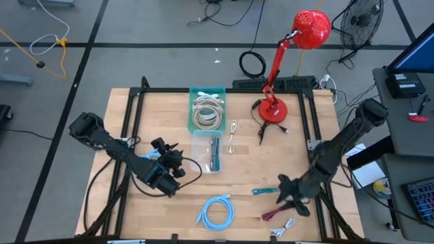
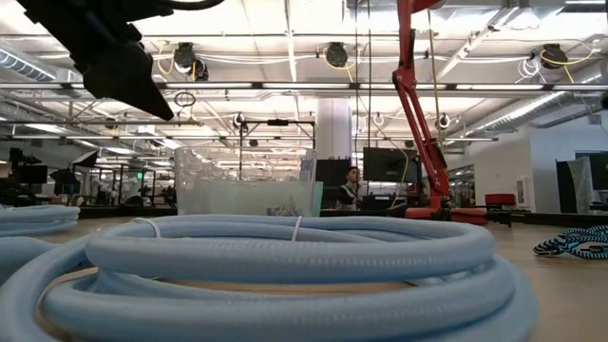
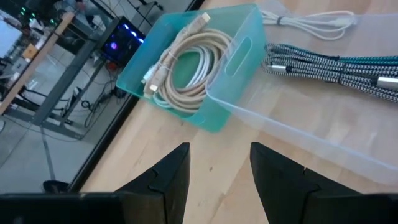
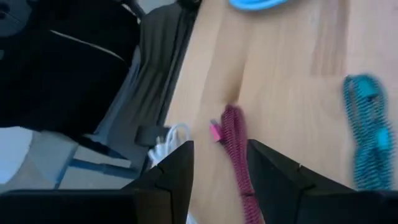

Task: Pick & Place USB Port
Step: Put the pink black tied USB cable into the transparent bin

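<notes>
The wooden surface [image 1: 156,115] is seen whole only from above. The left end effector [image 3: 217,171], fingers apart, is shown facing the teal bin [image 3: 217,68]; the right end effector [image 4: 217,168], apart, is shown above the magenta USB cable [image 4: 236,146].

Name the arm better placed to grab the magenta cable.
Right. Its tool is open with the magenta cable just ahead of it, near the table's front right. The left tool faces the teal bin.

Right claw [image 4: 219,171] open above magenta cable [image 4: 238,152]; teal cable [image 4: 367,134] beside.
</notes>
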Motion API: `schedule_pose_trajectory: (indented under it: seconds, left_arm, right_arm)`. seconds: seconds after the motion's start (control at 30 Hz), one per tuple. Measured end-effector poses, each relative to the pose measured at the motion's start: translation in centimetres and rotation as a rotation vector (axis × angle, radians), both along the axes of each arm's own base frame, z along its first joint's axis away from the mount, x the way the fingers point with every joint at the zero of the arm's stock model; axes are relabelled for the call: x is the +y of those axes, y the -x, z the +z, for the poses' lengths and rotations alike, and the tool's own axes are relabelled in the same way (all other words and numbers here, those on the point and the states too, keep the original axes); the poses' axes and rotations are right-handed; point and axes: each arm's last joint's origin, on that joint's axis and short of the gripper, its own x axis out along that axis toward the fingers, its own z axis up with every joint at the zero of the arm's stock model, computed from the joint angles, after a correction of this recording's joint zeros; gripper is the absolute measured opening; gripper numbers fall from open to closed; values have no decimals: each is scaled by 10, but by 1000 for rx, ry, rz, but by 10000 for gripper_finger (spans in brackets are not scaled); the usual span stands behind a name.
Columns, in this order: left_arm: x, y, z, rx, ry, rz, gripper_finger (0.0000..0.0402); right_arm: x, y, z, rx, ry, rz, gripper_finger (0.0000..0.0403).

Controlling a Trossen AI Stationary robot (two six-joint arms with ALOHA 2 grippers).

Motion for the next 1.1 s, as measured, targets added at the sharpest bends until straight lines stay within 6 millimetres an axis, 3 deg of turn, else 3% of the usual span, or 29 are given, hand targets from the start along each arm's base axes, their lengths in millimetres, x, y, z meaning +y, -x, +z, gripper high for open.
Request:
schedule_pose_trajectory:
  seconds: [0.37,0.73,0.87,1.1]
  left_arm:
    - [1,0,-1,12,52,21,172]
    - [1,2,-2,54,52,11,172]
    - [1,2,-1,57,46,7,172]
    - [2,1,-1,27,17,11,172]
  right_arm:
    - [17,0,-46,185,146,-35,147]
    - [22,-2,-55,247,111,-34,158]
    - [21,-1,-56,270,112,-55,124]
    - [16,-6,-56,314,75,-91,20]
